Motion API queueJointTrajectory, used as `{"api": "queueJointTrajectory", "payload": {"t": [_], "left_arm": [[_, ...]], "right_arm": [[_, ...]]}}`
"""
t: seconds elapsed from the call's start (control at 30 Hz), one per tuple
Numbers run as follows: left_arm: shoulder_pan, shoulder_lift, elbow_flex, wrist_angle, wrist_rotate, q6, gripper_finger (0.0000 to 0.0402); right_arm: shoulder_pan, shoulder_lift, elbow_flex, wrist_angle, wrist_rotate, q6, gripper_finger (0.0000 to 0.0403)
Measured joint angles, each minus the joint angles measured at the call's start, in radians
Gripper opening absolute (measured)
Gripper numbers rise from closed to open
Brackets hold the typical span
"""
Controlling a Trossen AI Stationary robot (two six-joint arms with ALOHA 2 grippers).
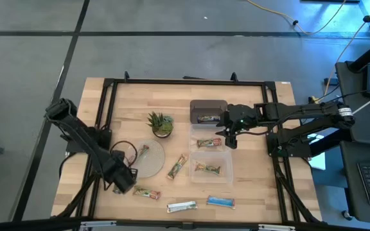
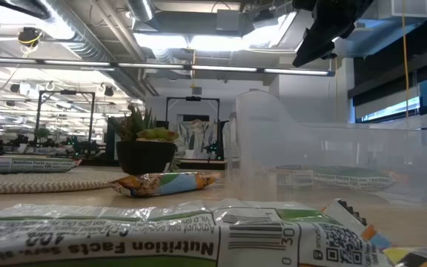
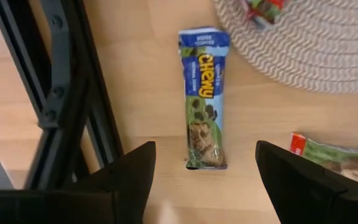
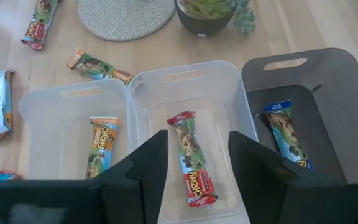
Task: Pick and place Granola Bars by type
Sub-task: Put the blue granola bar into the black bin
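Blue-wrapped bar [image 3: 203, 98] lies on the counter [image 3: 148, 74] just ahead of the wide-open left claw [image 3: 205, 180], which I judge must descend and close; the empty, open right claw [image 4: 192, 163] hovers over the middle bin [image 4: 229, 84].

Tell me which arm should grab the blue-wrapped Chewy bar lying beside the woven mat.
Left. The left gripper hangs open right over the blue-wrapped Chewy bar beside the woven mat, the bar lying on the table below its fingers. The right gripper is open and empty across the table, above the middle clear bin.
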Motion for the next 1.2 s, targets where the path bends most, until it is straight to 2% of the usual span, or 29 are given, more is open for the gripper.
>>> {"api": "queueJointTrajectory", "payload": {"t": [0.13, 0.7, 0.87, 1.03, 1.2], "left_arm": [[-0.033, 0.049, 0.000, 0.016, -0.012, -0.060, 0.0269], [-0.050, 0.224, 0.000, 0.065, -0.037, -0.058, 0.0269], [-0.072, 0.241, -0.014, 0.093, -0.037, -0.072, 0.0269], [-0.086, 0.235, -0.097, 0.248, -0.039, -0.085, 0.0268], [-0.085, 0.234, -0.114, 0.259, -0.041, -0.073, 0.0261]], "right_arm": [[0.000, 0.000, 0.000, 0.000, 0.000, 0.000, 0.0172], [0.000, 0.000, 0.000, 0.000, 0.000, -0.002, 0.0172], [0.000, 0.000, 0.000, 0.000, 0.000, -0.002, 0.0172], [0.000, 0.000, 0.000, 0.008, 0.000, -0.001, 0.0172], [0.000, 0.000, 0.000, 0.008, 0.000, 0.000, 0.0172]]}}
